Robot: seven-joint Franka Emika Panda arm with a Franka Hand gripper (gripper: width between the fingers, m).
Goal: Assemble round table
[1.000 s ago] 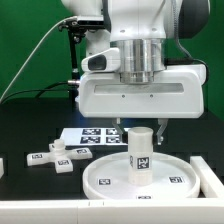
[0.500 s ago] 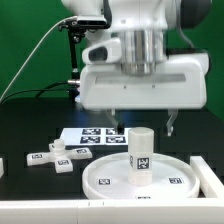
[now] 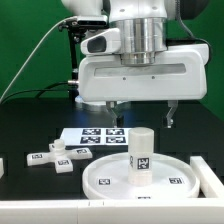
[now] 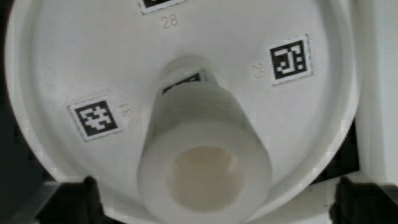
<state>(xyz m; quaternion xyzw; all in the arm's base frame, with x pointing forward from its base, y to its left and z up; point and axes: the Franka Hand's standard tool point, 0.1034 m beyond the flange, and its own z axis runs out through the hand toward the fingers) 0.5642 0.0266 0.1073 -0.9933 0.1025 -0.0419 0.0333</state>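
**Pincer above the seated leg.** The pincer point(image 3: 141, 116) hangs with its two fingers point(image 3: 112, 107) spread wide, gripping nothing. Directly beneath it lies the round disc point(image 3: 100, 182) point(image 4: 71, 60), rim upward, on the black table point(image 3: 20, 140). The marker board point(image 3: 92, 137) lies flat below the pincer, beyond the disc, nearer the finger on the exterior view's left. The cylinder leg point(image 3: 141, 156) point(image 4: 205, 150) stands upright at the disc's centre, under the gap between the fingers and clear of both tips. The cross-shaped foot point(image 3: 62, 164) rests on the table, well apart from the pincer, toward the exterior view's left.
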